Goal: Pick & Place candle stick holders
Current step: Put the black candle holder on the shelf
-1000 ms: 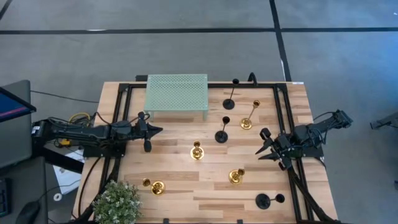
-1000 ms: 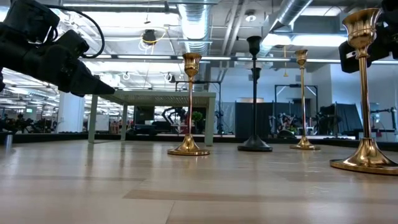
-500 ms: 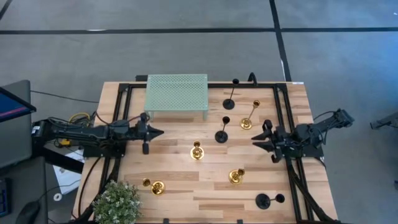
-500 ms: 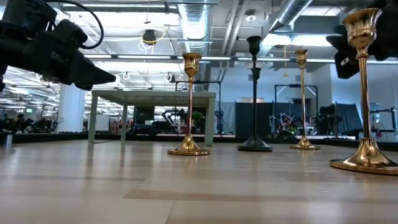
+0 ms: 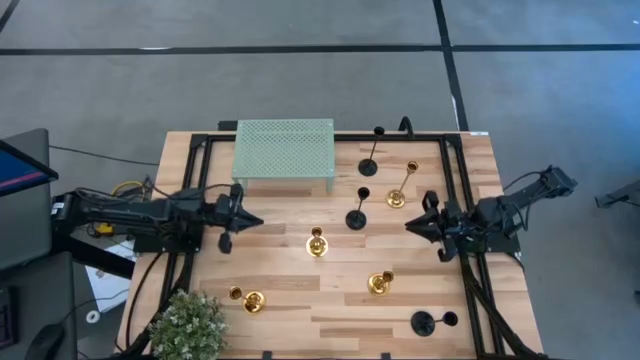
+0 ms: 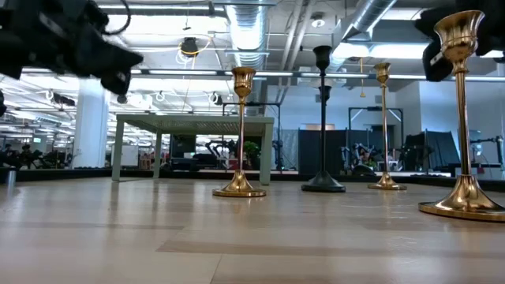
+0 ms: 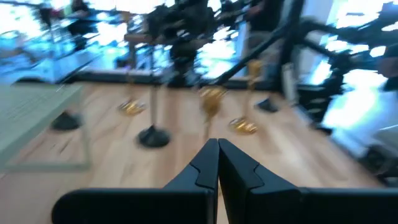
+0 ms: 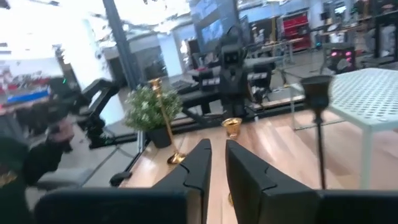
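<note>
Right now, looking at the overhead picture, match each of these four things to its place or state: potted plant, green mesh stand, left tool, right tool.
Things:
1. potted plant
2. green mesh stand
3. left tool
4. right tool

Places or states:
a. at the table's top edge in the picture
b. over the table's right side, holding nothing
c. bottom-left corner of the table
d. shut and empty, over the table's left side

Pairs: 1-c, 2-a, 3-d, 4-b

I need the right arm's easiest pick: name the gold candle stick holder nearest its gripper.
The tall gold holder just left of the right gripper, toward the table's far edge. The other three gold holders stand farther left or nearer the front edge.
</note>
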Robot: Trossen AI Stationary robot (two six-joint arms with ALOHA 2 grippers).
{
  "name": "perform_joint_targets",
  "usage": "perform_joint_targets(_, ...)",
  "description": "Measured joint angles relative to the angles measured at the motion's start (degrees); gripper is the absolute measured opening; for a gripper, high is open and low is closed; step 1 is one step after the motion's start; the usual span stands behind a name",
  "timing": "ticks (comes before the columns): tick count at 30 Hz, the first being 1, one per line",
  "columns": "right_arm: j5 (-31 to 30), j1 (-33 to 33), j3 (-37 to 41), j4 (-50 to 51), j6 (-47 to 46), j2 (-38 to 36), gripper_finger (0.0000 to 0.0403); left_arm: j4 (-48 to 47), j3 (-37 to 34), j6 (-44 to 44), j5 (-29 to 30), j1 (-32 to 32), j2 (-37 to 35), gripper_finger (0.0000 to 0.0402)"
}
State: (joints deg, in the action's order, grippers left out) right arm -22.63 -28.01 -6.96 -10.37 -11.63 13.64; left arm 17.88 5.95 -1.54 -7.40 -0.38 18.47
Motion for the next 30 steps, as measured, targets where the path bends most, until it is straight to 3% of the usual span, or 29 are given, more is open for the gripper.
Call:
perform_joint_targets(4, -3.9, -3.2, -0.3, 0.2, -1.1, 3.7, 0.0025, -0.2, 0.8, 2.2, -0.6, 0.0, 0.0, 0.0008)
perform_joint_targets(13, -24.0, -12.6, -0.3, -2.5, -7.8, 11.9, 0.0004, -0.3, 0.8, 2.6, -0.6, 0.0, 0.0, 0.0008)
perform_joint_targets(23, -33.3, -21.6, -7.4, -4.9, -5.3, 21.2, 0.0001, 0.0, 0.8, -0.6, -0.6, -1.6, 0.0, 0.0008)
perform_joint_targets(30, -40.5, -24.3, -11.1, -4.9, 1.1, 28.3, 0.0, 0.1, 0.8, 5.5, -0.4, -4.3, 0.0, 0.0008)
